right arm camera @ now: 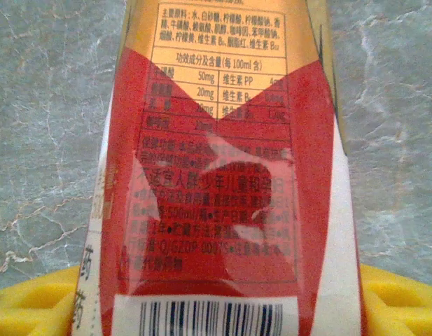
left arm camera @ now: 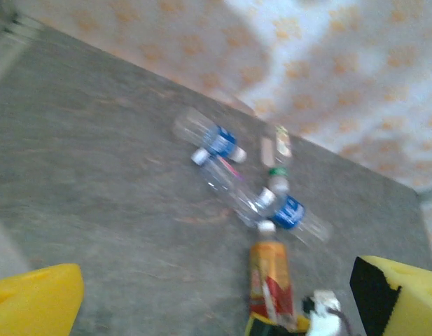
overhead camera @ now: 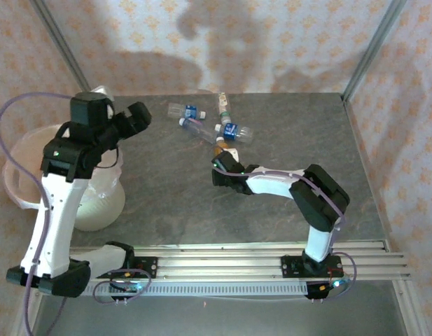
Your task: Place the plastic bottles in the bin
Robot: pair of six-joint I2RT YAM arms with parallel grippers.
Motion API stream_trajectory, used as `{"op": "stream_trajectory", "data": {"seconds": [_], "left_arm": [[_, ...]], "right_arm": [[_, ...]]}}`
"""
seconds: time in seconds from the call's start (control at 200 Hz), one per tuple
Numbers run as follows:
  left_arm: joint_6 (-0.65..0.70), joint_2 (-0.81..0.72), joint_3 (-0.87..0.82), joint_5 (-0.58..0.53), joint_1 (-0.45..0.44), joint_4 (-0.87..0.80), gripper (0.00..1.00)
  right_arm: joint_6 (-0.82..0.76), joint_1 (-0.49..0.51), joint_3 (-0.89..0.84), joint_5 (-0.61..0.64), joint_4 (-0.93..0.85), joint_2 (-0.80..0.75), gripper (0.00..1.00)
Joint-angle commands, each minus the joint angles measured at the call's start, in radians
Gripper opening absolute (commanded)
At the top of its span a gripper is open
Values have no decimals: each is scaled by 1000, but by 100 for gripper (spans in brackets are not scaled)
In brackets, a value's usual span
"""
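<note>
Left end effector (overhead camera: 140, 115) hung raised at the left of the top view, just by the bin (overhead camera: 100, 206), which stood at the left edge of the bench (overhead camera: 166, 189) (white, with a thin liner). How far it was open did not show from up there. The right end effector (overhead camera: 219, 170) lay low near the middle of the bench, right at the base of the orange bottle (overhead camera: 223, 149). Beyond that bottle was a loose cluster of three clear bottles (overhead camera: 233, 131), two with blue labels, and a green-capped bottle (overhead camera: 223, 105). All were on their sides and well apart from the bin.

From the left wrist, the two yellow fingers (left arm camera: 33, 301) stood wide apart at the lower corners, holding nothing, with the bench below them. The same cluster showed there (somewhat blurred): the clear bottles crossed one another, and the orange bottle lay nearest, its white cap towards them.

From the right wrist, the orange bottle lay close up on the bench, its red label and barcode facing the camera. It sat between the yellow fingers (right arm camera: 33, 304), one at each lower corner. The fingers were close on either side of it, but whether they pressed on it I could not tell.
</note>
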Motion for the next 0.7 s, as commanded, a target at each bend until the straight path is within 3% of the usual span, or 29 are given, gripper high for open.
{"op": "stream_trajectory", "data": {"seconds": [0.0, 0.13, 0.325, 0.475, 0.696], "left_arm": [[-30, 35, 35, 13, -94, 63, 99], [-46, 79, -34, 72, -166, 172, 99], [-94, 168, -133, 237, -233, 368, 99], [-77, 248, -91, 142, -306, 325, 100], [-132, 324, -112, 135, -330, 371, 100]], "right_arm": [[-26, 4, -68, 53, 83, -147, 63], [-85, 4, -184, -1, 197, -300, 56], [-157, 4, -277, -200, 312, -489, 53], [-150, 4, -289, -276, 368, -565, 53], [-121, 4, -275, -312, 448, -584, 53]]}}
